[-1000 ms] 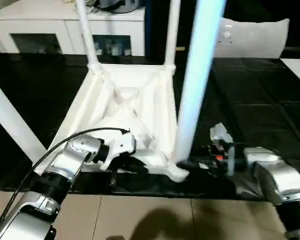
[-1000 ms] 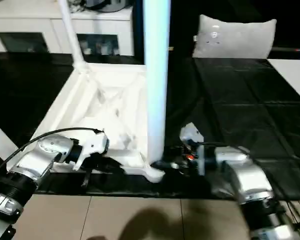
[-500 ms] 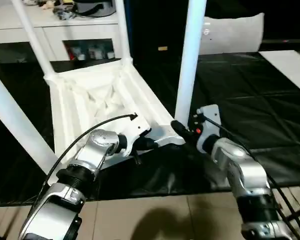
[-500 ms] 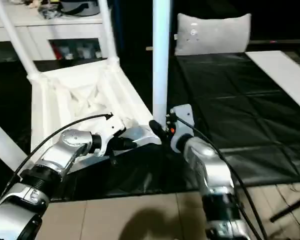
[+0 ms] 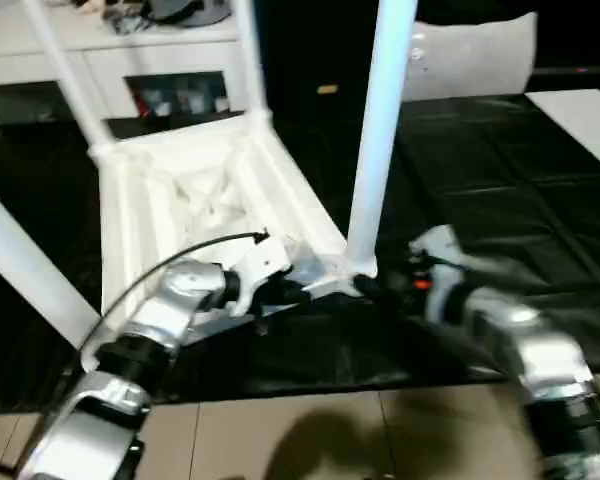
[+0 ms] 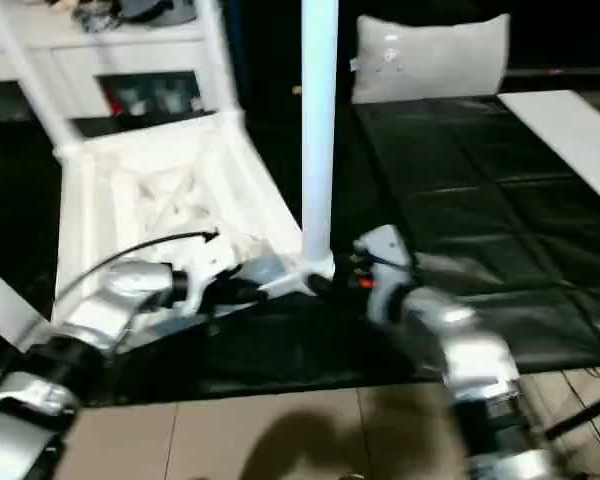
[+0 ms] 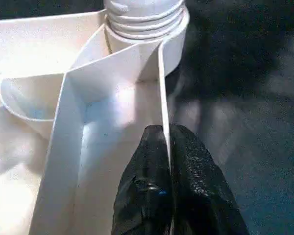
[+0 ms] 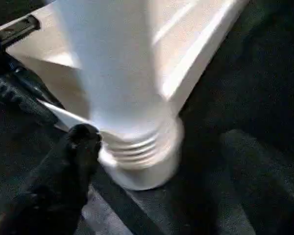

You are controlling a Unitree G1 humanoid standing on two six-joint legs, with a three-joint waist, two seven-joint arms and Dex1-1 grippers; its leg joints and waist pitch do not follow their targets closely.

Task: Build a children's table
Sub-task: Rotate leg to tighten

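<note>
Four legs: all socketed in top (image 5: 195,200), standing up; top upside down on black table (image 5: 500,190), left-centre of head frame.
Near leg: leg (image 5: 378,140) in near right corner socket (image 7: 147,29), mid frame; long axis vertical, running out the upper edge.
Key relation: socket sits between both grippers; leg rises straight above it, so any seating push or twist goes along/around that vertical axis.
Left gripper: (image 7: 167,161) fingers pinched together on thin rim wall of top, just short of socket.
Right gripper: (image 5: 385,288) at leg base from the right, touching or nearly so; one black finger (image 8: 81,142) against ribbed collar; 2nd finger apart from it, not clamped.
Nearer arm: about equal; right one on the leg itself, left one on the top.
Wrist vs head: left wrist shows rim between fingers + collar threads; head view shows only blur there.
Head vs wrist: whole layout, other three legs, white cabinet (image 5: 150,70) upper left, pillow (image 6: 430,55) upper right.
</note>
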